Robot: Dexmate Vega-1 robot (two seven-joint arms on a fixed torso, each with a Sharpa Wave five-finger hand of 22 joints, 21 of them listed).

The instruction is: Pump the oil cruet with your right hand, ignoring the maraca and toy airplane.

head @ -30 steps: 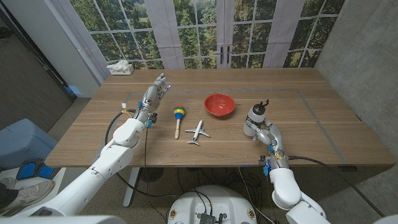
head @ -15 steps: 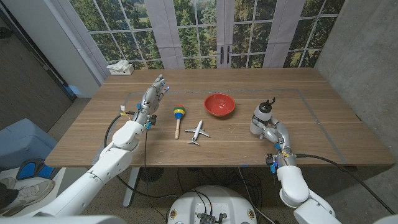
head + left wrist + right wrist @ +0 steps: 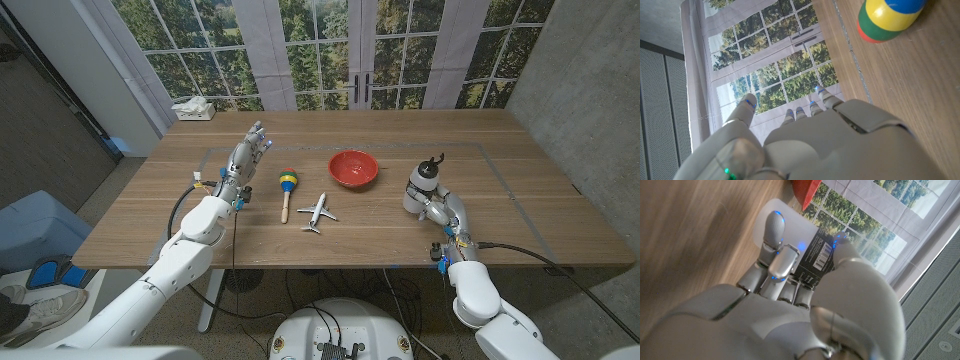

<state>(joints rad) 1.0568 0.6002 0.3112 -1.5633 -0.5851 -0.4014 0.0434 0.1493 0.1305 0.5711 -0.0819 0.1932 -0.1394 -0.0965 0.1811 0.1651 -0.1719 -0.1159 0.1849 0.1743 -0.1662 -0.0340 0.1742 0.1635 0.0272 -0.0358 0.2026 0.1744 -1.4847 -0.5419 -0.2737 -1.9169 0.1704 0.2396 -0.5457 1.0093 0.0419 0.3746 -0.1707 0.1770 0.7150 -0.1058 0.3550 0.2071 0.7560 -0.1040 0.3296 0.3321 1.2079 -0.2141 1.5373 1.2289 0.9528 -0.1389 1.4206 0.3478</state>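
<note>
Because the left hand (image 3: 247, 157) stood idle with fingers spread and nothing in them beside the maraca (image 3: 287, 187), with the toy airplane (image 3: 319, 211) and red bowl (image 3: 353, 168) further along, the risk sat at the right: the oil cruet (image 3: 421, 188) was held just above the table's (image 3: 520, 180) right side, and a sideways push could tip it. The right hand (image 3: 441, 212) wrapped its fingers (image 3: 774, 240) around the cruet's body, apparently grasping it, the pump top untouched.

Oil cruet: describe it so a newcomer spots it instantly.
Just above the wooden table, look right of the red bowl, where the right robot hand wraps a bottle. That oil cruet is the only upright thing there: white body, black pump top; the maraca and toy airplane lie flat.
</note>
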